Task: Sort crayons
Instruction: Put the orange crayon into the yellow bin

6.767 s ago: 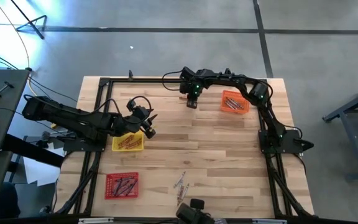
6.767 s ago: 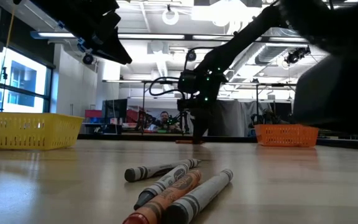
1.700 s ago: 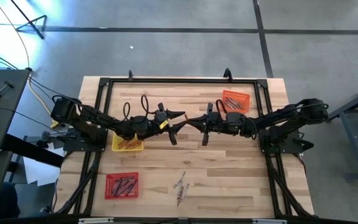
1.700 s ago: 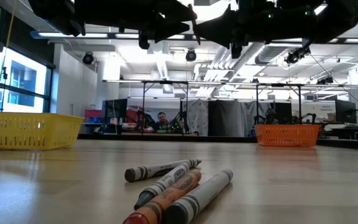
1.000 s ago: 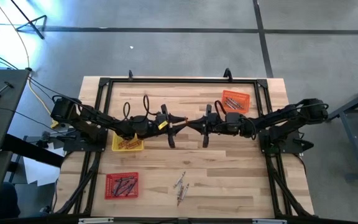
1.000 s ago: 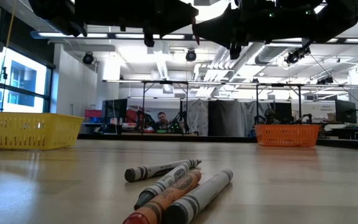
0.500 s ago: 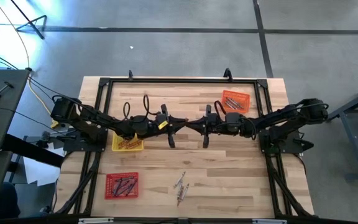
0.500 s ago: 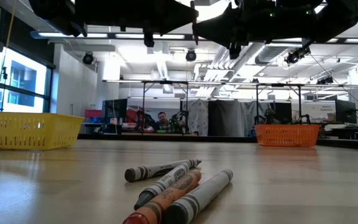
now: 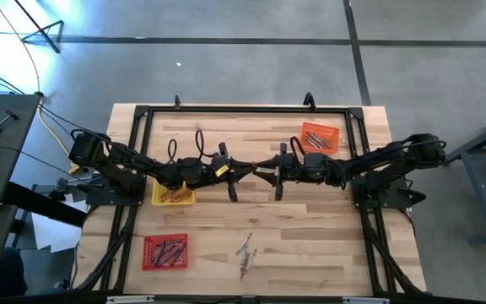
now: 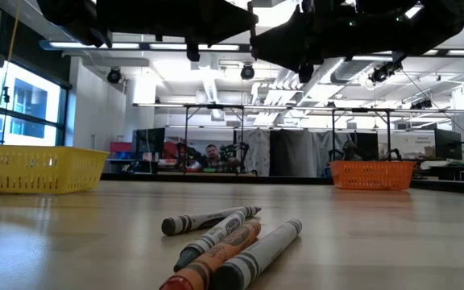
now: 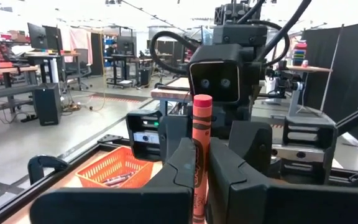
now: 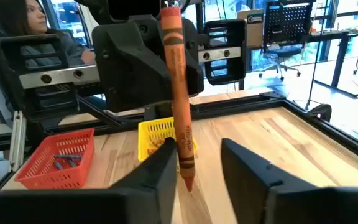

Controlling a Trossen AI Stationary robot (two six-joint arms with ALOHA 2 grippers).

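You had both arms stretched to mid-bench, hands tip to tip above the pale wooden bench (image 9: 310, 219); the left hand (image 9: 236, 166) was clenched on a red-orange wax crayon with a paper wrapper (image 11: 201, 155), standing it upright between its dark fingers (image 11: 182, 165), gripped along the upper half with the blunt end proud above them; the right hand (image 9: 267, 167) stood released, its fingers (image 12: 253, 171) apart on either side of that crayon and touching nothing, as its own wrist view showed, the point hanging between them.

Judge the crayon as light and stiff but brittle; wax snaps under a sideways load and the paper sleeve can slip; so I would take hold on the wrapped middle, square across the barrel, never at the tapered tip, and squeeze gently.

The transfer looked complete, so the carry to a tray was likely next; the small square yellow plastic tray (image 9: 174, 194) sat at about eight o'clock from the hands, just under the left arm; the orange plastic tray (image 9: 319, 138) lay at two o'clock with crayons in it; the red plastic tray (image 9: 165, 252) at seven o'clock held several more.

A loose cluster of unsorted crayons (image 9: 245, 250), grey and orange among them, lay at six o'clock near the bench's front edge, touching one another.
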